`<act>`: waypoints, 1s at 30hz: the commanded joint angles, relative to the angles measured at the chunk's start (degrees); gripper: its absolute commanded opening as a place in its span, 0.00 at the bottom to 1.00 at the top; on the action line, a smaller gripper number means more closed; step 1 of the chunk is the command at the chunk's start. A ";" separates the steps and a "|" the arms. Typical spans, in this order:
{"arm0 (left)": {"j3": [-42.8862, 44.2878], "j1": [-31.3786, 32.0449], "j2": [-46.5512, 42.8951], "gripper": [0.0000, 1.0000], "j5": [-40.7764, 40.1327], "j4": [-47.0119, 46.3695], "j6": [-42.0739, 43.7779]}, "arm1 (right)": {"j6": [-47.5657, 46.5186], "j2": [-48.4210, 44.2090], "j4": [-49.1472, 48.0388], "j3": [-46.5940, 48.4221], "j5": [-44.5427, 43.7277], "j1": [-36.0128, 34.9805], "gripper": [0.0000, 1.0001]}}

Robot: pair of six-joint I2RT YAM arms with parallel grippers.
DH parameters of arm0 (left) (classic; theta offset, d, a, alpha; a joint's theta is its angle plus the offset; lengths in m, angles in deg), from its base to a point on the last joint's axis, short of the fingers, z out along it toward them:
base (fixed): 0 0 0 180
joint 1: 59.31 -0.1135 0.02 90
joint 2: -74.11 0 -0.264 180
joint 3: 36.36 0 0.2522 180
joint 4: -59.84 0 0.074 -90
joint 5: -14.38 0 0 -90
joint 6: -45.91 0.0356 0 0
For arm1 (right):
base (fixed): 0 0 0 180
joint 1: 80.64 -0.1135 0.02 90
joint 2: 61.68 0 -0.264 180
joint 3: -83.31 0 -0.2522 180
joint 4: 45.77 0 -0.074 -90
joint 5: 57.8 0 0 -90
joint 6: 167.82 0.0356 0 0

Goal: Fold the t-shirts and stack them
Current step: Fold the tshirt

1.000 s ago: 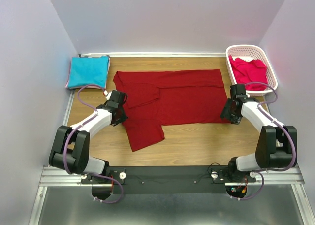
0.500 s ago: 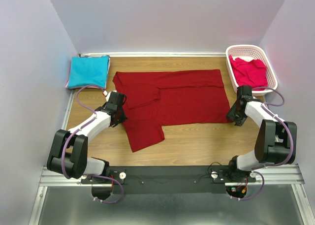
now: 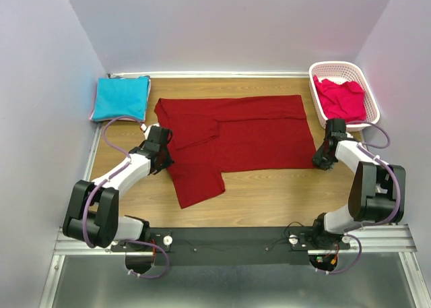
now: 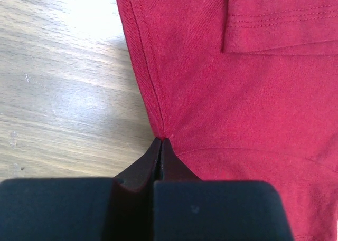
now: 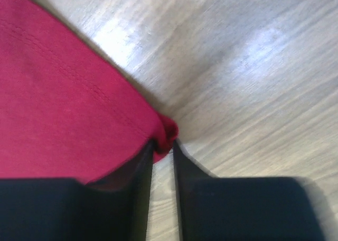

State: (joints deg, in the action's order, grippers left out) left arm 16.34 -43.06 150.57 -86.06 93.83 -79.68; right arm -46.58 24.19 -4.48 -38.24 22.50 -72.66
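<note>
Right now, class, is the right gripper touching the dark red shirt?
Touching. The right wrist view shows a corner of the dark red shirt bunched between the tips of the right gripper.

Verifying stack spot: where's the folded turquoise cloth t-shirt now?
Top external view: the folded turquoise cloth t-shirt lies in the far-left corner of the wooden table, left of the spread dark red t-shirt, beyond the left gripper.

Your white latticed basket (image 3: pixel 335 65) stands at the far right corner of the wooden table (image 3: pixel 269 193), close against the right wall (image 3: pixel 404 38). You have glare patches on the wood in both wrist views. A black mounting bar (image 3: pixel 229 237) runs along the near edge.
</note>
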 commanded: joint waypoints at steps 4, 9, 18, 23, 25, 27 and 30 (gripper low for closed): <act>-1.41 -0.78 -3.42 0.00 1.90 1.47 -1.23 | 2.24 -2.61 1.02 -4.52 1.52 0.89 0.01; -1.58 -1.31 -8.95 0.00 2.96 6.04 -3.86 | 3.38 -9.65 5.86 -5.49 2.22 0.98 0.01; 1.05 -7.00 -13.81 0.00 7.27 8.34 -1.68 | 2.51 -13.89 9.21 2.84 1.52 1.15 0.01; 5.17 -10.98 -8.54 0.00 8.50 5.88 1.49 | 2.42 -5.19 6.84 8.57 1.69 1.15 0.01; 6.84 -11.50 -5.04 0.00 9.03 5.35 2.72 | 2.33 -3.17 5.44 11.29 2.22 1.15 0.01; 9.22 -11.77 -2.83 0.00 9.03 4.65 3.51 | 2.24 0.08 4.64 12.87 2.40 1.15 0.01; 11.77 -12.12 1.13 0.00 8.68 3.77 4.30 | 1.63 4.38 3.85 16.83 2.66 1.15 0.01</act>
State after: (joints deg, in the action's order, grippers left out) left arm 24.93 -54.25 148.87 -77.43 99.40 -78.13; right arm -44.37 25.15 1.81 -25.50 25.52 -72.00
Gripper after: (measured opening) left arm 0.008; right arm 0.012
